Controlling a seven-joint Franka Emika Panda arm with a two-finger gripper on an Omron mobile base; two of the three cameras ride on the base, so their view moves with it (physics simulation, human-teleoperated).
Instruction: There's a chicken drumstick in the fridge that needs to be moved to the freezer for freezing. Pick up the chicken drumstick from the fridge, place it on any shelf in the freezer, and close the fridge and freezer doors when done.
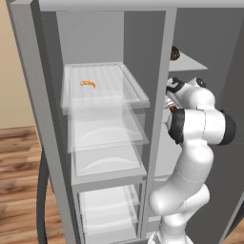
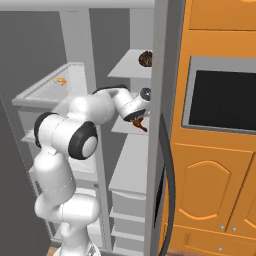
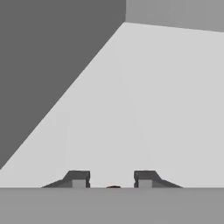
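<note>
White robot arm is reaching into the freezer, gripper clamped on the chicken drumstick just above a middle shelf. Drumstick prob. light, stiff, slick; meaty end seems the best hold.

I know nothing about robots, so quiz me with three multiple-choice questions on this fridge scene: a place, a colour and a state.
1. Where does the thin curled orange piece lie? A ribbed clear shelf; B wooden floor; C solid grey shelf.
2. What colour are the cabinet doors? A blue; B orange; C white.
3. What is the tool doing? A hanging empty; B gripping a handle; C holding the small red-brown drumstick.
Answers: 1A, it rests on the ribbed shelf; 2B, the doors are plainly orange; 3C, the drumstick sits at the tool's tips.
</note>
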